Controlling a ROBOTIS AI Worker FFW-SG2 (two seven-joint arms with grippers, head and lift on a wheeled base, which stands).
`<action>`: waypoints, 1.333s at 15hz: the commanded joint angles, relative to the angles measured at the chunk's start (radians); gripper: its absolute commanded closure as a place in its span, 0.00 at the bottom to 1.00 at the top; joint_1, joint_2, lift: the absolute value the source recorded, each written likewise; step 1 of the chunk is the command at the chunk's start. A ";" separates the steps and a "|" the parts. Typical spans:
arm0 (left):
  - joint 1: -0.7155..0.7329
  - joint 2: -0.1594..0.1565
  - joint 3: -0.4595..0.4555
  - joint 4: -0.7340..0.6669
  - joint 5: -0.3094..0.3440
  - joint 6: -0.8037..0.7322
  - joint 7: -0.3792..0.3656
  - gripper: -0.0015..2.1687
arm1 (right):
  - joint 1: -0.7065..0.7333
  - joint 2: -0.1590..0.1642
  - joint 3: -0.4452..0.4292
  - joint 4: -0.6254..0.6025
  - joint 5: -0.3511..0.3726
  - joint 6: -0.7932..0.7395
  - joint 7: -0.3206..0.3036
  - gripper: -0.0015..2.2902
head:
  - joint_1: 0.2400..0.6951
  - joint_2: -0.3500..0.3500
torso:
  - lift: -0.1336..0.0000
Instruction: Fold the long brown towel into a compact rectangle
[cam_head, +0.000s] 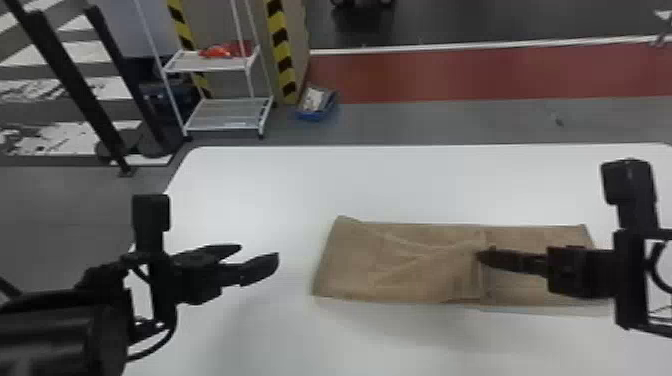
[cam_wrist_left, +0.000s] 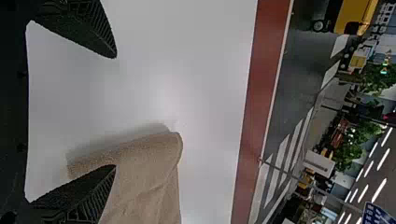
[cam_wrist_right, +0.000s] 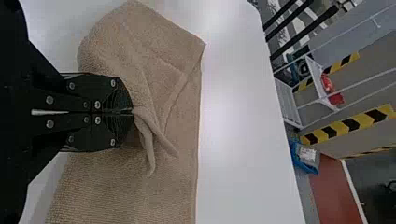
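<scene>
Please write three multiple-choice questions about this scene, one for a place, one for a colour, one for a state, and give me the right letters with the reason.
1. Where does the towel lie from the left pincer?
A) To its left
B) To its right
C) Underneath it

2. What colour is the table?
A) Green
B) Black
C) White

3. How is the right pincer?
A) Closed on the towel
B) Wide open
C) Closed, away from the towel

1 B: the head view shows the towel right of the left pincer, with a gap between.
2 C: the bare surface around the towel is white.
3 A: the right wrist view shows it shut, with towel bunched at its tips.
</scene>
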 joint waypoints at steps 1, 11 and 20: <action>0.004 0.000 0.007 -0.004 0.007 -0.001 -0.001 0.02 | -0.002 0.001 -0.033 0.004 -0.020 -0.046 0.008 0.66 | 1.00 0.69 | 0.10; 0.008 -0.002 0.006 -0.009 0.008 -0.007 -0.001 0.02 | -0.005 -0.078 -0.082 0.141 0.029 -0.187 0.127 0.66 | 1.00 0.63 | 0.10; 0.013 -0.008 -0.002 -0.006 0.001 -0.007 0.003 0.02 | -0.004 -0.112 -0.085 0.253 0.072 -0.220 0.137 0.10 | 1.00 0.54 | 0.10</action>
